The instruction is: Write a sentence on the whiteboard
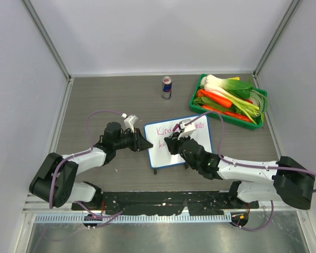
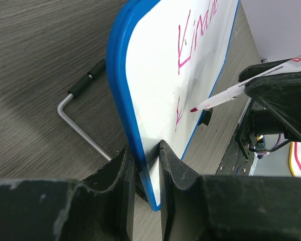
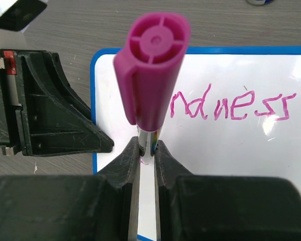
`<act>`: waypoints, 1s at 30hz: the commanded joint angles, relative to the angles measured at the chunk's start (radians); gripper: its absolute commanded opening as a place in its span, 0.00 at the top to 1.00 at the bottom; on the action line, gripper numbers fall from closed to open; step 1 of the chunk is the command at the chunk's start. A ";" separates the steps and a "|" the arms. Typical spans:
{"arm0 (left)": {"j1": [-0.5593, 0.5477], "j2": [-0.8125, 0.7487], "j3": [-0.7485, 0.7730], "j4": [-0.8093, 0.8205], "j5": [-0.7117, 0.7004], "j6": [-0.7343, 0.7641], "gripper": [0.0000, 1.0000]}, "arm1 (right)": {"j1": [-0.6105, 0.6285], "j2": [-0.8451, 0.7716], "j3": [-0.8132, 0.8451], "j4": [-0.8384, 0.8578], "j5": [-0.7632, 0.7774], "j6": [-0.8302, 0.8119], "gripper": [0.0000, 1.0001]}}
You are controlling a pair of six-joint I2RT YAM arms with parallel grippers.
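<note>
Left tool (image 2: 147, 155) is pinched on the blue rim of the whiteboard (image 1: 159, 157), jaws almost closed with only the board edge between them. Right tool (image 3: 147, 150) is closed tight on the marker (image 3: 153, 75), gripping the barrel, magenta cap posted on the back end. Board sits mid-tabletop (image 1: 95, 100) between the two arms, and looks propped at a tilt on its little black feet. Can (image 1: 167, 87) is well apart behind it, green tray of vegetables (image 1: 229, 100) right by its back right corner.

The sentence (image 3: 231, 105): top line reads roughly "Kindness", and line two has one mark started that looks like a "k". Marker tip is right by that mark; can't tell from the left wrist view whether it touches the surface. My read: early in line two, more words to go.

Handling: board looks light and stiff with a slick face, so pen pressure will slide or rock it unless it's braced. Rim is the place to hold: thick, rounded, something to bite on, and clear of the ink. Fresh ink smears, so nothing should drag across the written line. Marker is light and smooth, so side load could twist it in the jaws. Main risk is pressing too hard and levering the board against the left grip
</note>
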 commanded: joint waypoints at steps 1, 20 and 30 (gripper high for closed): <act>-0.008 0.041 -0.002 -0.085 -0.079 0.070 1.00 | 0.000 -0.054 0.011 0.029 0.018 -0.001 0.99; -0.007 0.040 -0.002 -0.084 -0.077 0.070 1.00 | 0.000 0.018 0.032 0.065 0.086 0.007 0.99; -0.008 0.041 -0.002 -0.084 -0.077 0.070 1.00 | 0.002 0.029 0.020 0.086 0.095 0.004 0.99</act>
